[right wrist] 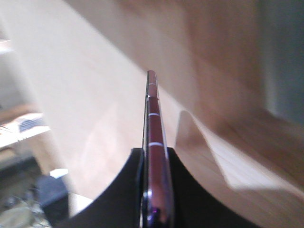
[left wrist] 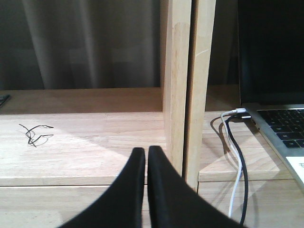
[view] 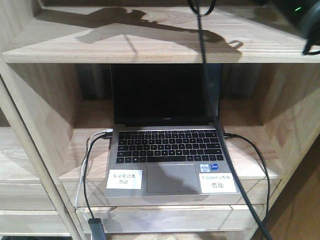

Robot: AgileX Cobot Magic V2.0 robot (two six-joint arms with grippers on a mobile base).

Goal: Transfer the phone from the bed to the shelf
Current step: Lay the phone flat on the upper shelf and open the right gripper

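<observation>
Right gripper (right wrist: 154, 156) pinched the phone (right wrist: 154, 142) edge-on between its 2 black fingers (right wrist: 183, 190); the pinkish metallic edge faced the right wrist camera, with pale wood planks blurred behind it. Left gripper (left wrist: 146, 154) had its jaws pressed together, nothing between them, hovering at the front edge of a shelf (left wrist: 95, 142) board. A thin black wire scrap (left wrist: 34, 133) lay on that board to the left. Just right of an upright post, white and black cables (left wrist: 235, 156) ran to a grey laptop (left wrist: 285, 128). In the front view, the laptop (view: 167, 150) sat open in the shelf's (view: 40, 100) middle compartment, screen dark, 2 white labels (view: 124, 179) on its palm rest. A black cable (view: 207, 75) hung down in front. Arm shadow fell on the upper plank. Bed was out of view.
</observation>
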